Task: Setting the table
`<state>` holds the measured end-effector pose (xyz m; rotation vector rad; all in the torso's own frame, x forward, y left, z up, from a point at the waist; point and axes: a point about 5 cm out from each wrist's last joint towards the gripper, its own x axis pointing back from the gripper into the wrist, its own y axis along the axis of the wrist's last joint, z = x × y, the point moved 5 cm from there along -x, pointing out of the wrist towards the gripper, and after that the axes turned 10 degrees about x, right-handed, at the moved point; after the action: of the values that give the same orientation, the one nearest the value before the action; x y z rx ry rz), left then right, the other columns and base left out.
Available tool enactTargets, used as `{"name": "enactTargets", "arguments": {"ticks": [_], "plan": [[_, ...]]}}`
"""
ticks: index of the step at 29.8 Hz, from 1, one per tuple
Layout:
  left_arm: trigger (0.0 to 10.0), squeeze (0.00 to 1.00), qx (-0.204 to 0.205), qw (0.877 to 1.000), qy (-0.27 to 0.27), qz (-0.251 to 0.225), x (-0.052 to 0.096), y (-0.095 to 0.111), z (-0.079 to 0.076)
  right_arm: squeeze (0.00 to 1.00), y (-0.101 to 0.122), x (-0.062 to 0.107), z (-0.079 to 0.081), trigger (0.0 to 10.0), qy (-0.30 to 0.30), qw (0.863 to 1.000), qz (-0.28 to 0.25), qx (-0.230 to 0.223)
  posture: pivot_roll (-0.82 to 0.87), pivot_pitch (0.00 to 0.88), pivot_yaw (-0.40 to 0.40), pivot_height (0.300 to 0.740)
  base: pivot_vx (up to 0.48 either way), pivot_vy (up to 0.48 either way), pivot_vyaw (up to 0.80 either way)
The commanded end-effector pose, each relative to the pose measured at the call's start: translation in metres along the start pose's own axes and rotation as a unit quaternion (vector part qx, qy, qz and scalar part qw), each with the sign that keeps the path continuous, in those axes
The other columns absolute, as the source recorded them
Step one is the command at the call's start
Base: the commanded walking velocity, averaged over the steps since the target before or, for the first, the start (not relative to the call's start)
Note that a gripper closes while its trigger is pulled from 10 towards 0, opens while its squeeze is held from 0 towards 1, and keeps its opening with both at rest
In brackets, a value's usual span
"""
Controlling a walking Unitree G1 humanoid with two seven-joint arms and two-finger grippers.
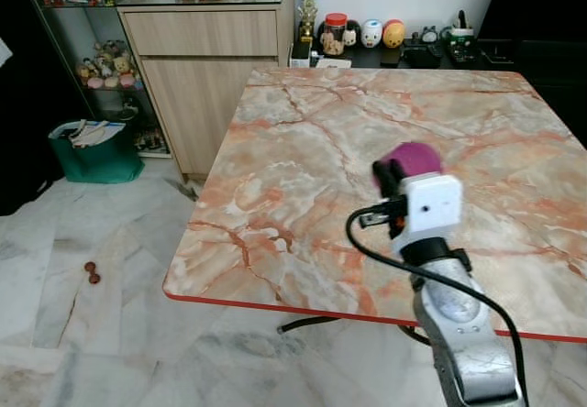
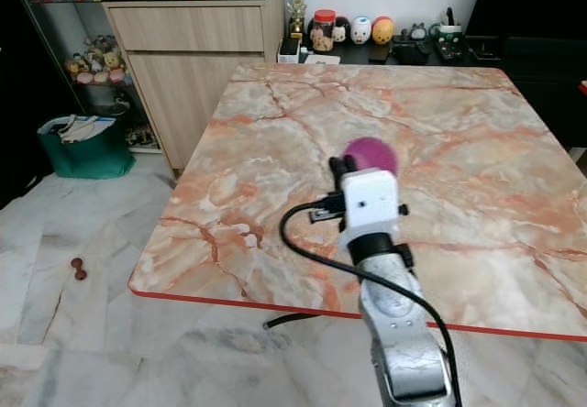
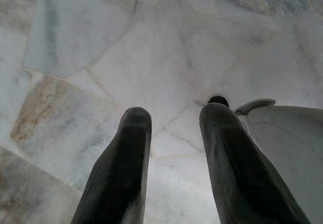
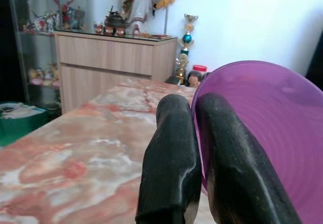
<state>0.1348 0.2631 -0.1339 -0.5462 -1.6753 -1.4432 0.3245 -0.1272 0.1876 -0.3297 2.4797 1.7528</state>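
My right arm reaches over the near edge of the marble table (image 1: 303,150), and my right gripper (image 4: 194,133) is shut on the rim of a purple plastic bowl (image 4: 262,133). One finger sits inside the rim and one outside. From the head, the purple bowl (image 1: 415,159) shows just beyond the white wrist camera block, above the table's front half. My left gripper (image 3: 174,133) hangs at my side, open, pointing down at the pale marble floor (image 3: 101,57).
A wooden cabinet (image 1: 211,68) stands past the table's far left corner, with jars and figurines (image 1: 367,33) on a dark shelf behind the table. A green basket (image 1: 92,155) sits on the floor at left. Two small brown objects (image 1: 91,271) lie on the floor tiles.
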Motion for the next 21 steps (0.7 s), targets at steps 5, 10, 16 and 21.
{"name": "enactTargets", "arguments": {"ticks": [5,10,16,21], "plan": [[10.0,0.0,-0.001,1.0,-0.003,0.005,0.001,-0.006,-0.003,0.0,0.014,-0.008,-0.006,10.0,-0.026,0.998,-0.038,-0.038,-0.1,0.0,0.013,0.74,0.0,0.0,-0.47],[10.0,0.0,-0.001,1.0,-0.007,0.002,0.001,-0.005,-0.005,0.0,0.012,-0.011,-0.005,10.0,-0.026,0.998,-0.039,-0.038,-0.1,0.0,0.012,0.74,0.0,0.0,-0.6],[10.0,0.0,-0.006,1.0,-0.009,-0.001,0.0,-0.002,-0.006,0.0,0.02,-0.018,-0.005,10.0,-0.026,0.997,-0.06,-0.041,-0.1,0.0,0.012,0.74,0.0,0.0,0.0],[10.0,0.0,-0.011,0.997,-0.035,-0.074,-0.011,0.049,-0.033,0.0,0.026,-0.025,-0.002,10.0,-0.022,0.996,-0.071,-0.049,-0.09,0.0,0.016,0.74,0.0,0.0,0.0]]}}
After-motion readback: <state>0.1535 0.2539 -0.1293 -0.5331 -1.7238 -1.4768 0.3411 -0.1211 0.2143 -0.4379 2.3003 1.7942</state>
